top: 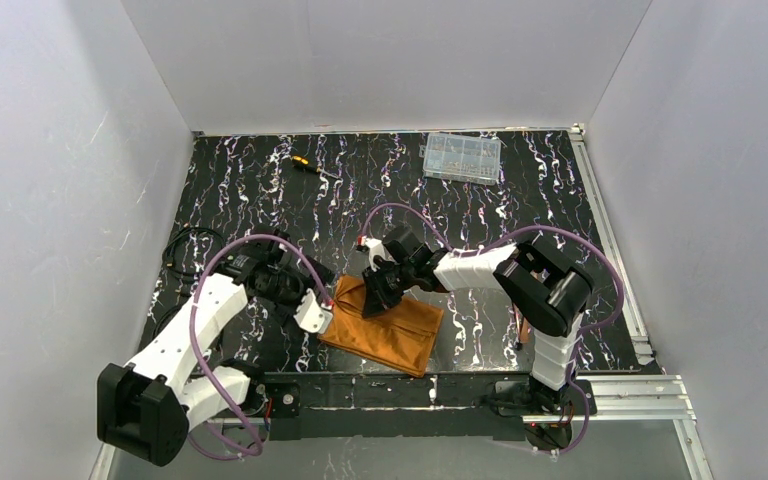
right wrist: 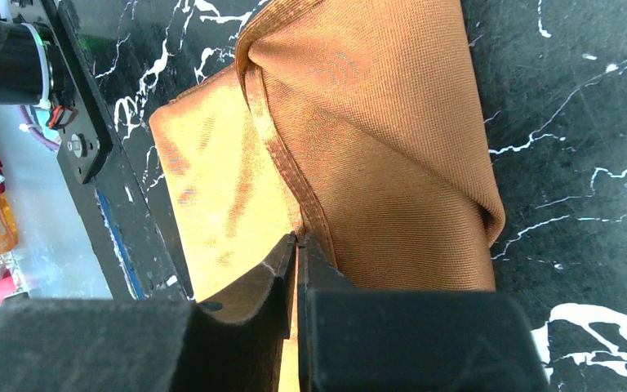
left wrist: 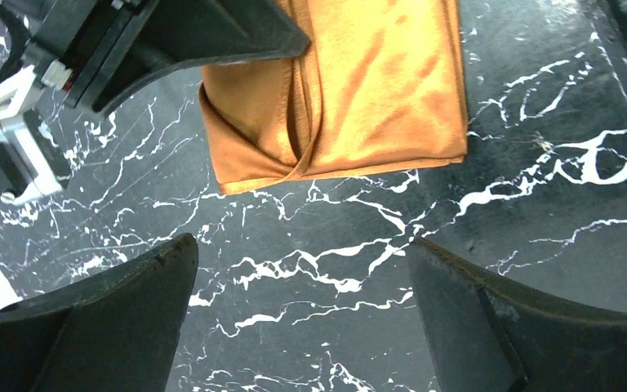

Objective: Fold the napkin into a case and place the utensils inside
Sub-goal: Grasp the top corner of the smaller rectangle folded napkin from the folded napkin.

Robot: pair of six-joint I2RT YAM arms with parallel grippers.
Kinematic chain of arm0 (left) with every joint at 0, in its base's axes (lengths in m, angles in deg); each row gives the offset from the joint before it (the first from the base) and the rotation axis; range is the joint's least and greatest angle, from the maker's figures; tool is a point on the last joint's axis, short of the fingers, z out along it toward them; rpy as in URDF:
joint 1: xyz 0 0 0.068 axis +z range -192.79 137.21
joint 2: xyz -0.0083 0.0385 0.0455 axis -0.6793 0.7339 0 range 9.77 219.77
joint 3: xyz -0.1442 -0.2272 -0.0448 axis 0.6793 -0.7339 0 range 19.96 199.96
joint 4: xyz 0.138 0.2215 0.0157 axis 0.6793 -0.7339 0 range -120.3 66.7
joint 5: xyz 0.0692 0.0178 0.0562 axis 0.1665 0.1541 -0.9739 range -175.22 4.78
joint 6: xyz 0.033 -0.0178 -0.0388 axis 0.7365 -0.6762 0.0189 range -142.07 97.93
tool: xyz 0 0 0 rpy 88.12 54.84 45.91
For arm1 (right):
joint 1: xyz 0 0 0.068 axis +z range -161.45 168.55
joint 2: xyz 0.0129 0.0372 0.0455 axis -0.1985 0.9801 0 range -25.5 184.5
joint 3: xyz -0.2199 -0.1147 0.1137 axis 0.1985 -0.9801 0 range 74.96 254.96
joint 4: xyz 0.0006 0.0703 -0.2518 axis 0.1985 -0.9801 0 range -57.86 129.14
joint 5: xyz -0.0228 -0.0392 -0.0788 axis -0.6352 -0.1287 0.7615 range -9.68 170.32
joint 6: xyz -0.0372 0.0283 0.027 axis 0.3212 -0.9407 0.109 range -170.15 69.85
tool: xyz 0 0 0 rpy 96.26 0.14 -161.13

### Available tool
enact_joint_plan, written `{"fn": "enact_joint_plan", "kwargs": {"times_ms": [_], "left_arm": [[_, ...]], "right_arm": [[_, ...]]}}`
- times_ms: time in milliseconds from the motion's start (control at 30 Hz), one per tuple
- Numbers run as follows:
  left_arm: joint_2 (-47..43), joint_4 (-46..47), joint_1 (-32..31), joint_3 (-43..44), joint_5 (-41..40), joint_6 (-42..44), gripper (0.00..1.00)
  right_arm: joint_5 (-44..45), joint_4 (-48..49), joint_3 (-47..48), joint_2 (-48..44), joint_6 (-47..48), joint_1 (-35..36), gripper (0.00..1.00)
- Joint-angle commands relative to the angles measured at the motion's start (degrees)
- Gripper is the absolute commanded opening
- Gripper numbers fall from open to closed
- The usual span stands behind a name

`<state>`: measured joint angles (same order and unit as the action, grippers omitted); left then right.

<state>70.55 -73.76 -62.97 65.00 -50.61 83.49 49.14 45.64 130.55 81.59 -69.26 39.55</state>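
where right tool [right wrist: 296, 249] pinches, napkin [right wrist: 392, 147] peaks

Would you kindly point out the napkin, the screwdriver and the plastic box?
napkin [top: 395, 338], top view, on its flat middle
screwdriver [top: 303, 162], top view, on its handle
plastic box [top: 462, 158], top view, on its lid

Bare worktop [left wrist: 539, 188] lies between the left gripper's [left wrist: 302, 269] spread fingers. Just ahead of it the folded napkin [left wrist: 375, 90] and the right gripper [right wrist: 296, 245], pinched on its hem, block the way. Far beyond both grippers, open worktop reaches a screwdriver [top: 310, 165] and plastic box [top: 462, 157].
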Motion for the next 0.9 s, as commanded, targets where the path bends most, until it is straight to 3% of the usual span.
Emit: {"fn": "enact_joint_plan", "kwargs": {"times_ms": [0,67,267,567,867], "left_arm": [[2.6,1.1,1.1,1.3,0.6,-4.4,0.99],[4.1,-3.1,1.9,0.7,0.5,1.3,0.98],[1.3,0.1,2.2,-8.5,1.1,15.7,0.99],[1.3,4.7,2.1,-15.5,4.1,29.1,0.98],[5.5,6.8,1.6,-16.0,5.0,34.2,0.80]], "right_arm": [[1.7,-0.5,-0.6,-1.9,-0.1,-0.3,0.15],[1.5,-0.2,-1.1,-2.0,-0.2,-0.3,0.15],[0.0,-2.8,-0.1,-1.0,1.7,-0.3,0.15],[-2.3,-6.3,2.8,2.6,6.4,-0.3,0.14],[-4.6,-11.4,9.1,7.3,9.7,-0.3,0.12]]}}
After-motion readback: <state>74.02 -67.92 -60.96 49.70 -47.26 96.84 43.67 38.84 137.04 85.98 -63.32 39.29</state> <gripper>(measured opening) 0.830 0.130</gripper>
